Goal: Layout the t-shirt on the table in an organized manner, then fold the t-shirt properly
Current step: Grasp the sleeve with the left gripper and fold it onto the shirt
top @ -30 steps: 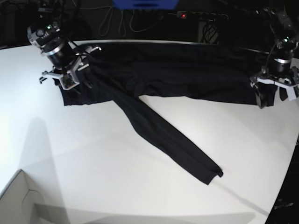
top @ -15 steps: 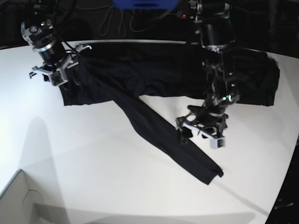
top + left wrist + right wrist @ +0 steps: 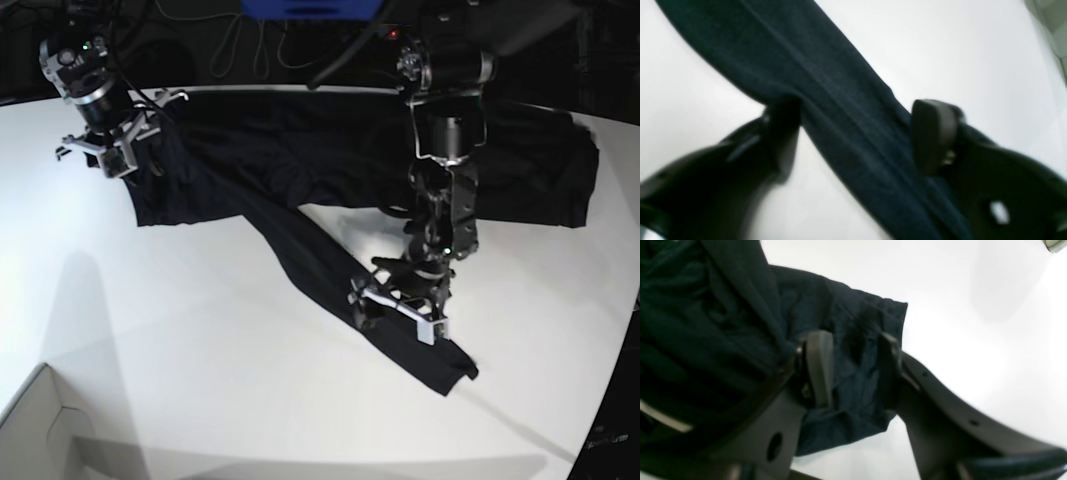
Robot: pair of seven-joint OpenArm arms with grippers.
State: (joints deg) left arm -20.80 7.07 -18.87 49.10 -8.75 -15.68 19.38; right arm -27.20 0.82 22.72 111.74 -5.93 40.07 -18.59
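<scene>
- Over the sleeve near its cuff, the left gripper (image 3: 397, 307) hangs with its jaws spread wide, one finger on each side of the dark strip; in the left wrist view the left gripper (image 3: 857, 133) has nothing pinched, and one fingertip (image 3: 933, 133) sits at the sleeve's edge while the other stands over bare white worktop (image 3: 973, 50).
- Whether those fingertips touch the fabric cannot be told from the blur.
- At the far corner of the worktop (image 3: 200, 380), the right gripper (image 3: 108, 150) sits above the shirt's end; in the right wrist view the right gripper (image 3: 853, 370) has its jaws parted with a gap between them, and rumpled cloth shows through that gap without being clamped.
- Both pads hang in the air well above a bunched fold of the shirt (image 3: 723, 323), whose hemmed corner ends just past the fingers.
- The shirt (image 3: 340, 160) lies spread in a long band across the back of the worktop, from the right gripper to the far side of the base view.
- One sleeve (image 3: 330, 280) runs out from the body on a slant toward the near edge, flat on the white surface, its cuff just beyond the left gripper.
- A white box corner (image 3: 40, 430) shows at the near edge of the base view, well apart from the shirt.
</scene>
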